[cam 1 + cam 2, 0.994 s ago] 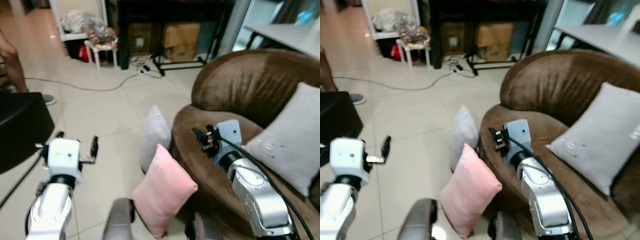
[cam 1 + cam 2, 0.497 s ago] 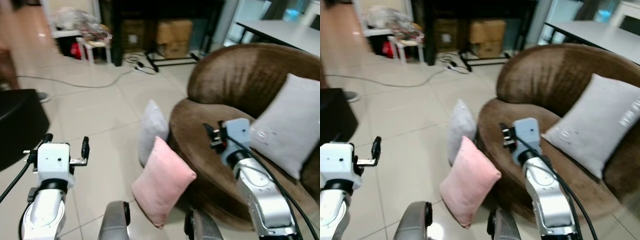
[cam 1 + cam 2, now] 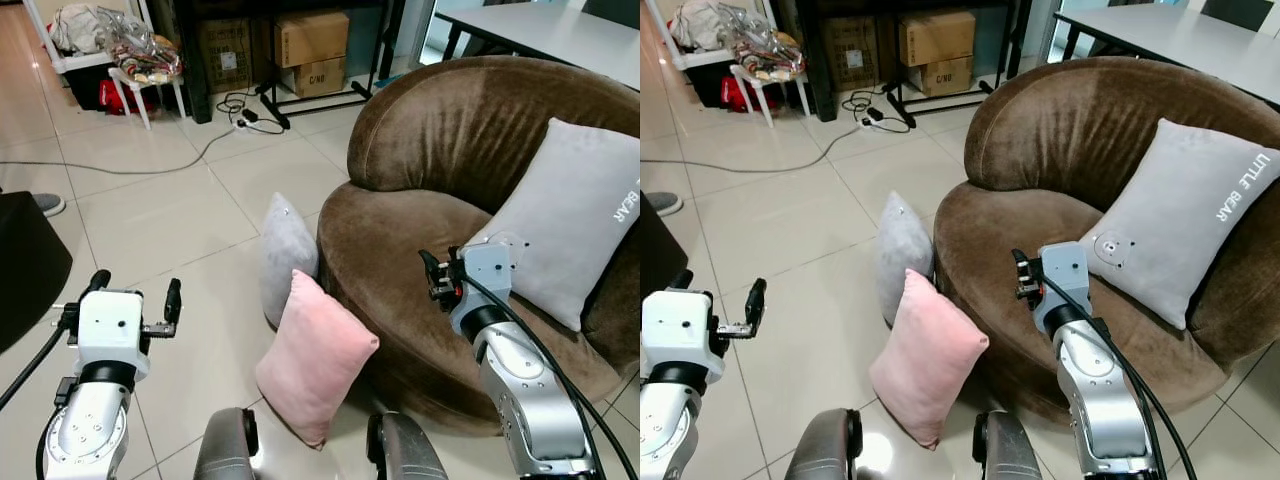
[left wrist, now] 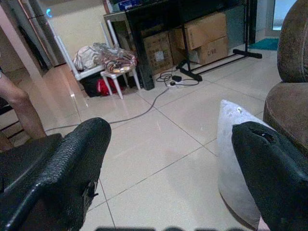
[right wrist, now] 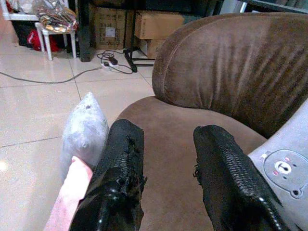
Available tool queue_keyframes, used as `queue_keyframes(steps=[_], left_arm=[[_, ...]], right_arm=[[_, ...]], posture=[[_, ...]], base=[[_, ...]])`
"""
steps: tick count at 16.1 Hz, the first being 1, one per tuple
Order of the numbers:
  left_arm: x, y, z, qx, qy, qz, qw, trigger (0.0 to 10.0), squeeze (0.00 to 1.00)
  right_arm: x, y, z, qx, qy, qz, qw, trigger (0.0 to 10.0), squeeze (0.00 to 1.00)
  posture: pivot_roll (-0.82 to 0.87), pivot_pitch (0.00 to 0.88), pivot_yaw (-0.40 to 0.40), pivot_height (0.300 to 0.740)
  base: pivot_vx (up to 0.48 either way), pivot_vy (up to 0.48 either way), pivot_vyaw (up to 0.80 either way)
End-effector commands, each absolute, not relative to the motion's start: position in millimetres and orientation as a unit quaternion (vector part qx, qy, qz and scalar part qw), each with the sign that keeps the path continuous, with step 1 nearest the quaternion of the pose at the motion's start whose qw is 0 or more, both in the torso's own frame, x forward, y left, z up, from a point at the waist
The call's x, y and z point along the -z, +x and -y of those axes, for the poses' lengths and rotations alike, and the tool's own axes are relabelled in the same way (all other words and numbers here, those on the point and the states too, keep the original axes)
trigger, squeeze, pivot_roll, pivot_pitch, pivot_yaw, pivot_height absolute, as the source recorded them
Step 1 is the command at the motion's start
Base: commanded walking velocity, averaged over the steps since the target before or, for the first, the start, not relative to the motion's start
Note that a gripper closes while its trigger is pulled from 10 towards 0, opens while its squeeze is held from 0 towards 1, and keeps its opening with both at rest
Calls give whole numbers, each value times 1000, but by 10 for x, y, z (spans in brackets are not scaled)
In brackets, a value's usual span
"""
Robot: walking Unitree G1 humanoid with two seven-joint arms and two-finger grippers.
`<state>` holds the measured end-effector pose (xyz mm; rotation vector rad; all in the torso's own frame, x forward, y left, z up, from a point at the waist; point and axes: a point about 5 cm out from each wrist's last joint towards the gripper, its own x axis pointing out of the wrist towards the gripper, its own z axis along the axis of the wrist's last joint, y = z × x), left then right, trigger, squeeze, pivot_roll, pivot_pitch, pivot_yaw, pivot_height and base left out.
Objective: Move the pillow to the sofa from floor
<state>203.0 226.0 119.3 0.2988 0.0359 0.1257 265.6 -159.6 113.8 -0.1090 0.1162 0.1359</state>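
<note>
Fingers stand apart on both the left gripper point(image 3: 132, 298) and right gripper point(image 3: 1021, 276), holding nothing; the pink pillow point(image 3: 314, 357) leans on the floor point(image 3: 190, 220) against the sofa point(image 3: 400, 250), so reaching down to it comes next

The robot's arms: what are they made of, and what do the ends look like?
Both arms are smooth silver metal tubes with a boxy wrist block, white on the left and pale blue on the right. Each ends in a claw, left claw and right claw, with two long black textured fingers. Black cables run along each arm.
</note>
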Motion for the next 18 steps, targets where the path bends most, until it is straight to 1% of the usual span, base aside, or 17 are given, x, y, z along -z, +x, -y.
queue_keyframes(steps=[1,10,13,18], left_arm=[[-1197,2048,-2258,-58,146,-15,988,10000,0],[-1203,2056,-2231,-47,125,-9,991,10000,0],[-1208,2059,-2218,-40,115,-6,992,10000,0],[-1209,2058,-2211,-37,110,-4,993,10000,0]], right_arm=[[-1120,2645,1608,-67,-53,-59,995,10000,0],[-1101,2648,1571,-82,-55,-64,993,10000,0],[-1112,2654,1554,-87,-59,-63,992,10000,0],[-1115,2661,1558,-88,-61,-62,992,10000,0]], posture=[[-27,0,-45,581],[-23,0,-47,501],[-24,0,-49,501],[-23,0,-51,501]], base=[[0,0,0],[0,0,0],[0,0,0],[266,0,0]])
